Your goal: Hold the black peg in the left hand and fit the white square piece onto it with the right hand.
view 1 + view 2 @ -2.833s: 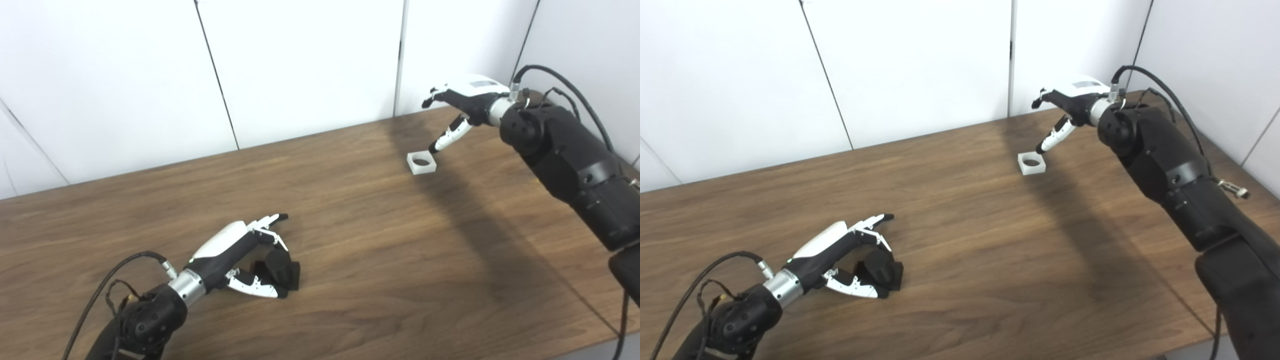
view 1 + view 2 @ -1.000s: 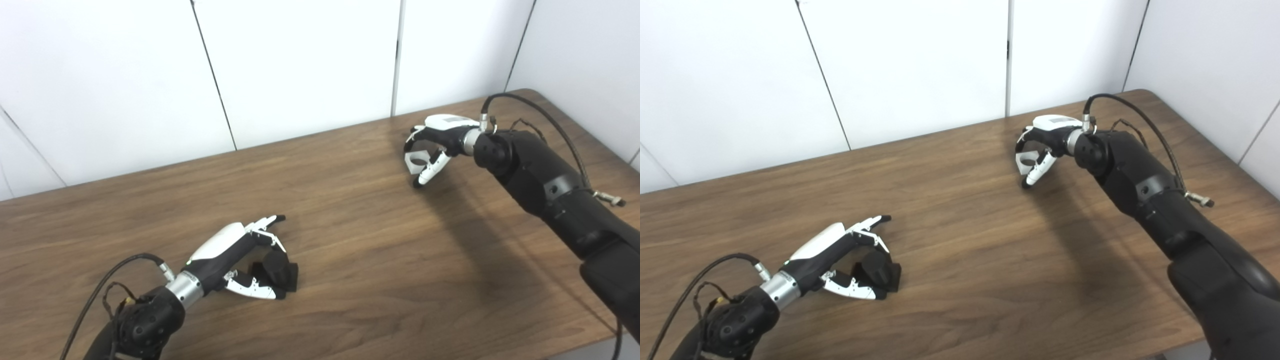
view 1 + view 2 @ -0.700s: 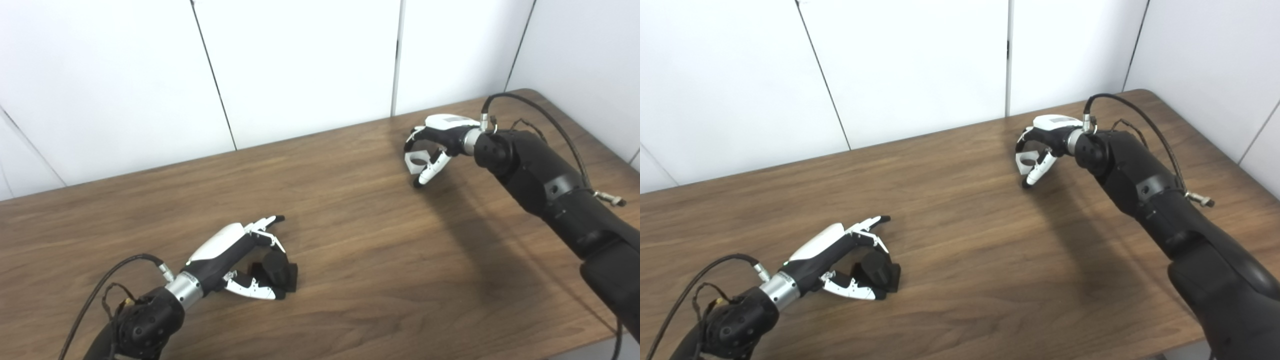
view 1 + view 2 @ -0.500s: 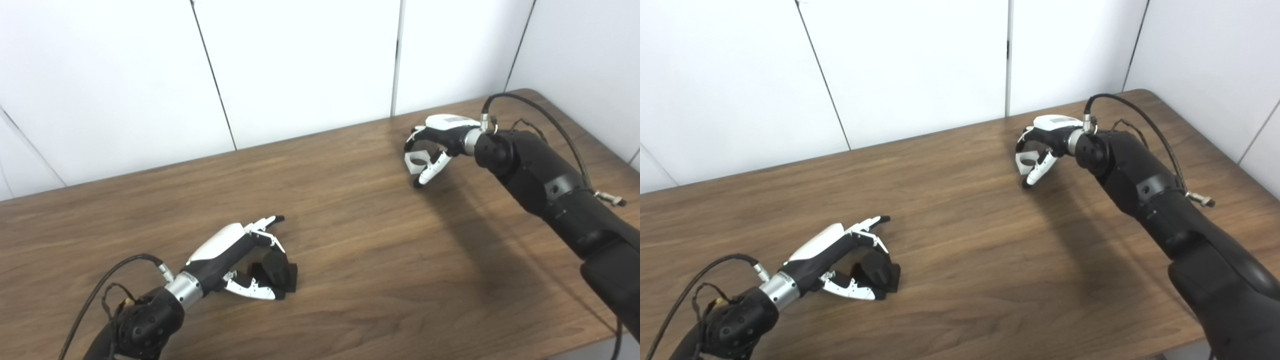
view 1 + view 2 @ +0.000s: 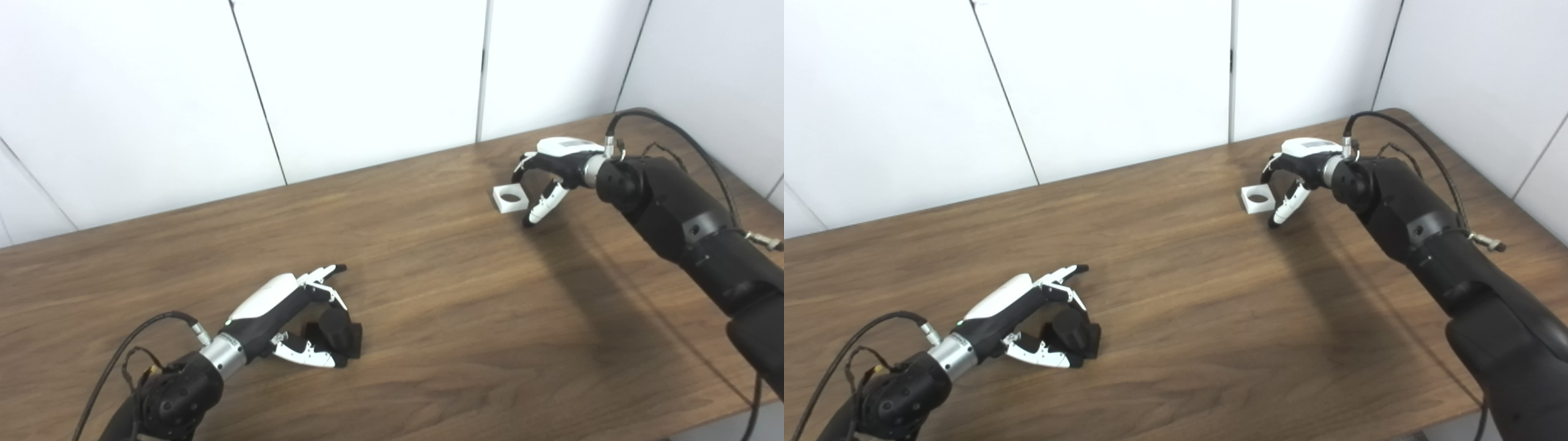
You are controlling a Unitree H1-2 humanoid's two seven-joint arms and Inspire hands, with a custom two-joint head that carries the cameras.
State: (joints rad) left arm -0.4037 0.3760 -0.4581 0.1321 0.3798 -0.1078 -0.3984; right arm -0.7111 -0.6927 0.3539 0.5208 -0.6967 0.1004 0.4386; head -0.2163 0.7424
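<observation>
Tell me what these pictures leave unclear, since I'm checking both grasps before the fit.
- Left hand: both eye views, whether it grips the black peg or only rests around it; fingers hide contact.
- Right hand: whether fingers touch the white square piece; too small.
- Peg's lower part: hidden by fingers.

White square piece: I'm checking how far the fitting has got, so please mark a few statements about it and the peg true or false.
1. The white square piece lies flat on the table, hole up. True.
2. It sits on the black peg. False: they are far apart.
3. The right hand hangs high above the table. False: it is low, beside the piece.
4. The peg rests on the table by the left hand. True.
</observation>
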